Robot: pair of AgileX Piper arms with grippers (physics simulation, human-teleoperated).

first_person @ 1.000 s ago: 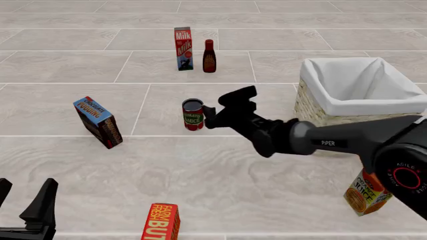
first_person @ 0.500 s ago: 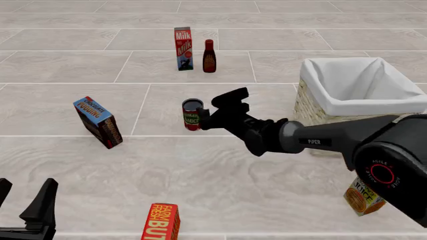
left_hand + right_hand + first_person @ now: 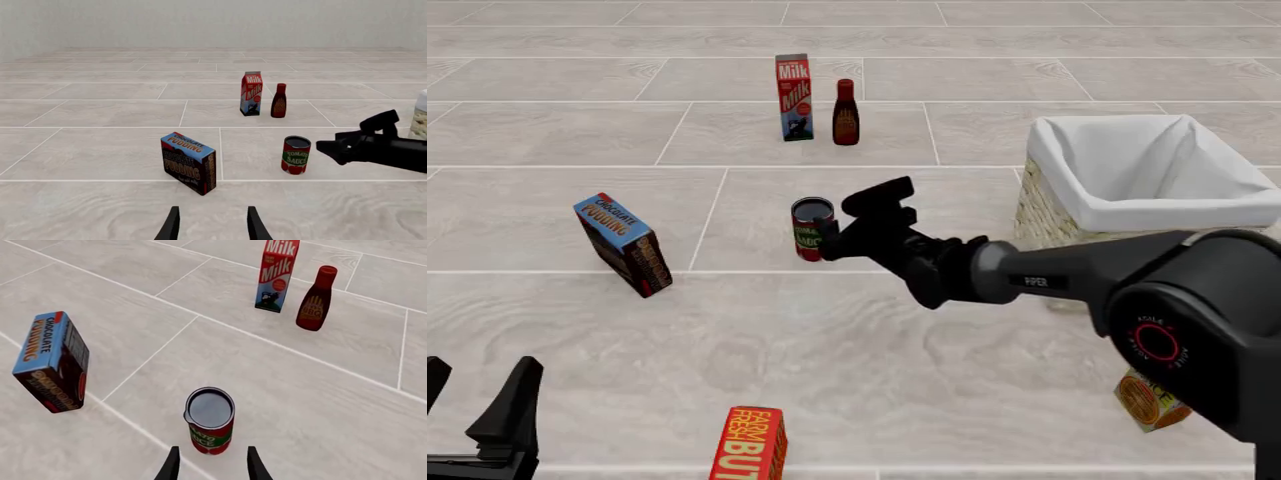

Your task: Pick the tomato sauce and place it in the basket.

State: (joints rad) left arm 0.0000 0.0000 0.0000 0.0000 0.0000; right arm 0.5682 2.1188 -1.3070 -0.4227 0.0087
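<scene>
Bare floor rings the tomato sauce (image 3: 811,229); pudding box (image 3: 623,243) stands well apart.

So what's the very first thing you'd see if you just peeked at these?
Probably the big black right arm stretching across the middle, its open right gripper just short of the little red tomato sauce can. Next, the big basket with white cloth on the right, then the milk carton and dark bottle standing together farther back.

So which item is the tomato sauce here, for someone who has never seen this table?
Start at the wicker basket on the right in the front view. To its left, past the right gripper, stands the tomato sauce. It is a short tin can with a dark top, unlike the taller bottle beside the milk carton farther back.
</scene>
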